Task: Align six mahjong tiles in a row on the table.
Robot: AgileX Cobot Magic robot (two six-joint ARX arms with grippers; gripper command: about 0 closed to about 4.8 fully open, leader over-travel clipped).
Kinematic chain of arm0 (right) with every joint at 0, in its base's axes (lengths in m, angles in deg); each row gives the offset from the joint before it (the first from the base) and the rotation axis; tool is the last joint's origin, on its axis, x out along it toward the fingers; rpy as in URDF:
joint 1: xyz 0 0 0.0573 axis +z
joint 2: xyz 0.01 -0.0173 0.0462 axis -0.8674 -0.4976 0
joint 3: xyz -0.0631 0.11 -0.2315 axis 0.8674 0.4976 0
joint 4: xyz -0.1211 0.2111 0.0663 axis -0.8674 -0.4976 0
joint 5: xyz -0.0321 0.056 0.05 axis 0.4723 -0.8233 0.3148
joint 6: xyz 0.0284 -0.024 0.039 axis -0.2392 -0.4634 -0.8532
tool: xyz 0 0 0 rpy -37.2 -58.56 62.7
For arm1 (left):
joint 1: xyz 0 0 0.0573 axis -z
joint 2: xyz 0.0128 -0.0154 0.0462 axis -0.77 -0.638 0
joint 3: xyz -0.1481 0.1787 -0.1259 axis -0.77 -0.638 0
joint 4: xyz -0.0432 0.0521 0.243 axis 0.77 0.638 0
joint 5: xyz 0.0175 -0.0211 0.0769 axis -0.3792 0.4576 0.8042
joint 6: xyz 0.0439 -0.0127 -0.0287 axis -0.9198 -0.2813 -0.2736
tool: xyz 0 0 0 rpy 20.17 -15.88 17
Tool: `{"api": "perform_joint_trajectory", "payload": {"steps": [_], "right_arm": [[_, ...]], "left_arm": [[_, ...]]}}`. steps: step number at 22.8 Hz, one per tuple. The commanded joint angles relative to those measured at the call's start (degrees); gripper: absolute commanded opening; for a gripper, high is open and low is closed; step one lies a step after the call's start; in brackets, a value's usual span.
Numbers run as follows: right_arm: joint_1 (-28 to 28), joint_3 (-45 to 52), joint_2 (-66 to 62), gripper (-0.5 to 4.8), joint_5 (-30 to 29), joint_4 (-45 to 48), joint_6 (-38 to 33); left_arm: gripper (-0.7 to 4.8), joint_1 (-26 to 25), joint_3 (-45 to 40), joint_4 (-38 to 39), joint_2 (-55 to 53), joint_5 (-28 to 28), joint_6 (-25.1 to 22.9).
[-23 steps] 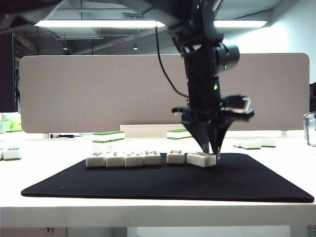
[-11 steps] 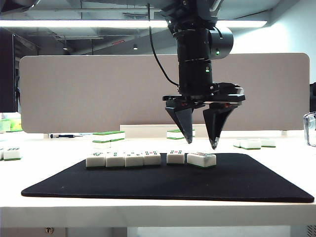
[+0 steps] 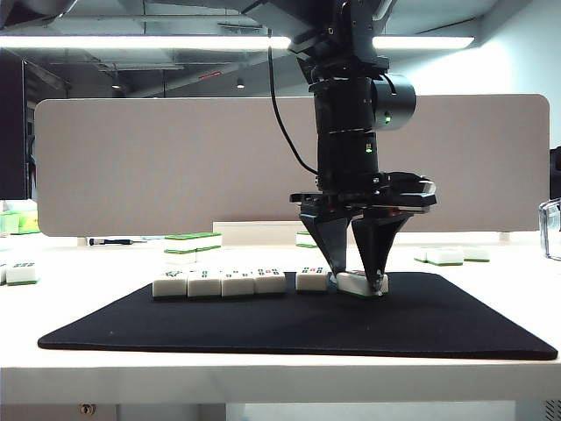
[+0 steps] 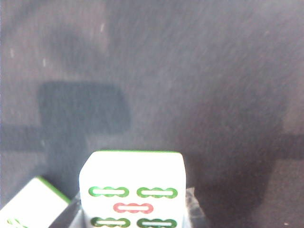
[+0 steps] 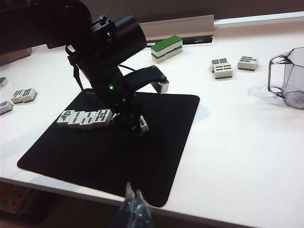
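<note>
Exterior view shows my left hand (image 3: 352, 282) straddling the sixth tile (image 3: 359, 283) at the row's right end on the mat (image 3: 263, 329), fingers apart, so closing off-centre could skew it; my right hand (image 5: 134, 209), fingers together, hangs idle near the tabletop (image 5: 247, 142) edge.

Clear plastic cup (image 5: 288, 78), grey divider (image 3: 175, 167)

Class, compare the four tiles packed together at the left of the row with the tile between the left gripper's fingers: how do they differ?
The four packed tiles touch side by side in a straight line; the end tile sits askew.
The four packed tiles lie free; the left gripper straddles the end tile.
Both lie face up on the black mat.
</note>
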Motion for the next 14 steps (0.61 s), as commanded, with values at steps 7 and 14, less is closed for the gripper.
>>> {"api": "perform_joint_trajectory", "payload": {"steps": [7, 14], "right_arm": [[0.07, -0.11, 0.66, -0.01, -0.04, 0.94, 0.0], [0.07, -0.11, 0.66, -0.01, 0.07, 0.94, 0.0]], "left_arm": [[1.47, -0.96, 0.15, -1.31, 0.37, 0.2, -28.3], [1.47, -4.98, 0.15, 2.58, 0.37, -0.26, -28.41]]}}
